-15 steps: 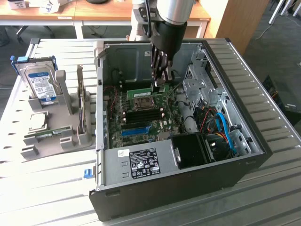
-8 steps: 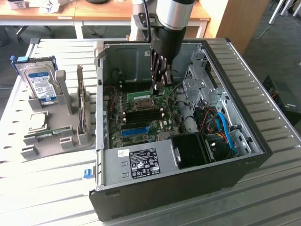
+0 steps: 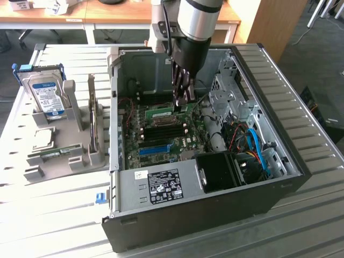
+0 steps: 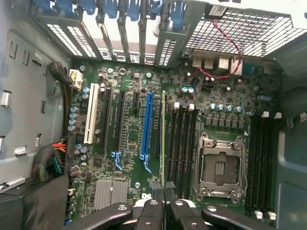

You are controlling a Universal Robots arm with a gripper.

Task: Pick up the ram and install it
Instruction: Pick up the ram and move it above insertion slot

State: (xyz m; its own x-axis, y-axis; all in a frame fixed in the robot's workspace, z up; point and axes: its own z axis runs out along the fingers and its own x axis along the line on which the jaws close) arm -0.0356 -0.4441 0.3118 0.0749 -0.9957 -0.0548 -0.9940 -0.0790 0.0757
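1. An open computer case (image 3: 252,185) lies on its side on a slatted metal table (image 3: 301,226), with the motherboard (image 3: 161,137) facing up. One robot arm reaches down into it from above.
2. The gripper (image 3: 181,99) is deep inside the case, just above the board. Seen from the wrist, the gripper (image 4: 165,207) has its two dark fingers pressed almost together, pinching the near end of the ram (image 4: 164,139).
3. The ram (image 3: 160,113) is a thin green stick. It stands on edge, parallel to the row of black memory slots (image 4: 182,143), between them and the long blue slot (image 4: 147,124). It is held up above the board, not yet in any slot.
4. The empty processor socket (image 4: 218,165) lies on the far side of those black slots.
5. On the exterior view's left, outside the case, a grey holder (image 3: 80,121) carries a second green stick (image 3: 54,154) and a hard drive (image 3: 47,94), well apart from the gripper.
6. Progress, as a judgement: the pick-up is done and the ram is being brought to the memory slots.
7. The ram is not yet pushed home, and it is not yet released.
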